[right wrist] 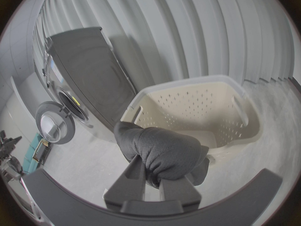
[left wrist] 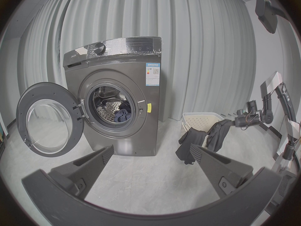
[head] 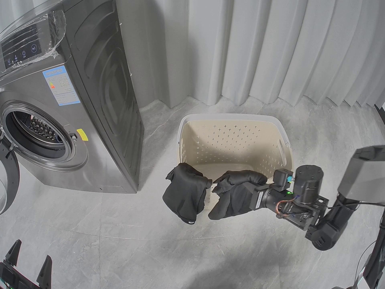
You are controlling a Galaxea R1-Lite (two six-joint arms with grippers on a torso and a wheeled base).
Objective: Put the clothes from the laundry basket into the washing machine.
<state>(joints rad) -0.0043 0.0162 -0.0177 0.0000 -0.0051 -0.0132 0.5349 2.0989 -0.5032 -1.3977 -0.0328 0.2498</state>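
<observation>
Cloth (head: 236, 189) is hanging clamped in my right gripper (right wrist: 156, 176) above the near rim of the basket (head: 232, 117), while my left gripper (left wrist: 151, 149) is hovering spread wide, facing the washer (left wrist: 125, 63).

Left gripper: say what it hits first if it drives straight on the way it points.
Most likely the washing machine: the left gripper, jaws open, aims across bare floor at its front panel, beside the open drum. Depth is unclear; a slight downward tilt would meet the floor first.
</observation>
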